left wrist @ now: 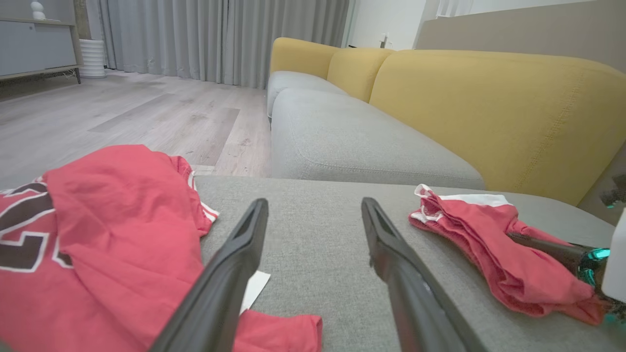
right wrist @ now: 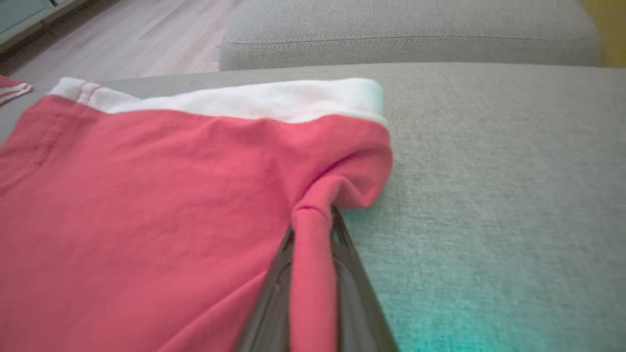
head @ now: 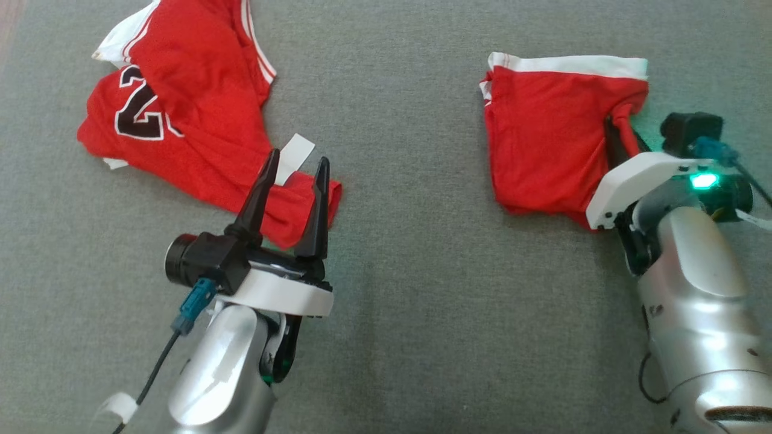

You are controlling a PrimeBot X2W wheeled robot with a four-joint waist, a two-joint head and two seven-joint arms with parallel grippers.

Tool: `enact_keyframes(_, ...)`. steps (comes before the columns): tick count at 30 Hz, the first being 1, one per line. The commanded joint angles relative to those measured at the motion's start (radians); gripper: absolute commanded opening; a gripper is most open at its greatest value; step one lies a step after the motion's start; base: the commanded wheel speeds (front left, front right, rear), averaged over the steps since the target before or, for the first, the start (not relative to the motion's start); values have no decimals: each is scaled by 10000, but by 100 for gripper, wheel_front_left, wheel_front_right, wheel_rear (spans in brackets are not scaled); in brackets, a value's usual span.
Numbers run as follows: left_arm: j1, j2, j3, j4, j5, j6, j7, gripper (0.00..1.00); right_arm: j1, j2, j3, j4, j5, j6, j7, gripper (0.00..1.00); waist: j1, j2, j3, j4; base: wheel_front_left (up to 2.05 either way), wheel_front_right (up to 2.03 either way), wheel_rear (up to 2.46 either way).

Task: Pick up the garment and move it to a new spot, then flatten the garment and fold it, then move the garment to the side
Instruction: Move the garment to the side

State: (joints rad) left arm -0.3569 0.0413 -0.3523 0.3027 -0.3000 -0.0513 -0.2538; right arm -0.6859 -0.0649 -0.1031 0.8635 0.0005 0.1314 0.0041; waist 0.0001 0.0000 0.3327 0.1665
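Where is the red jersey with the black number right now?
In the head view, the red jersey lies crumpled at the upper left of the grey cushion, its near corner beside the left pincer, apart from the white-banded garment on the right.

bare grey cushion (head: pixel 410 181) between crumpled jersey (head: pixel 181 108) at left and red garment (head: pixel 543 144) at right

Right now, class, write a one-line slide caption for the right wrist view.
Right gripper pinches a raised fold of the red garment, white-banded, lying on the grey cushion.
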Motion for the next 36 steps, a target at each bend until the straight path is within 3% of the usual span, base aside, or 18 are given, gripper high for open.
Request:
enact_keyframes(1, -363, 89, 221, -273, -75, 55, -80, 100, -17, 130, 339, 21, -289, -7, -210, 0, -1, 0, -44, -82, 0, 0, 0)
enact_keyframes(11, -437, 89, -139, -276, -61, 89, -80, 100, -277, -372, 1431, 128, -1167, -7, -1035, 0, -1, 0, -396, -836, 0, 0, 0)
enact_keyframes(16, -404, 89, -505, -271, -121, 157, -80, 100, -325, -968, 2492, 117, -905, -7, -1100, 0, -1, 0, -684, -1441, 0, 0, 0)
enact_keyframes(21, -408, 89, -757, -352, -185, 247, -80, 100, -430, -1862, 3392, -27, -369, -7, -1077, 0, -1, 0, -696, -1963, 0, 0, 0)
enact_keyframes(25, -610, 89, -1072, -506, -273, 307, -80, 100, -559, -3087, 3921, -269, 56, -7, -1097, 0, -1, 0, -446, -2184, 0, 0, 0)
enact_keyframes(26, -761, 89, -1209, -597, -318, 357, -80, 100, -621, -3655, 3986, -321, 257, -7, -1048, 0, -1, 0, -250, -2200, 0, 0, 0)
enact_keyframes(30, -1047, 89, -1419, -779, -349, 421, -80, 100, -853, -4601, 3842, -318, 499, -7, -1014, 0, -1, 0, 151, -2112, 0, 0, 0)
enact_keyframes(36, -1333, 89, -1549, -965, -372, 387, -80, 100, -1219, -5478, 3238, 69, 419, -7, -868, 0, -1, 0, 637, -1822, 0, 0, 0)
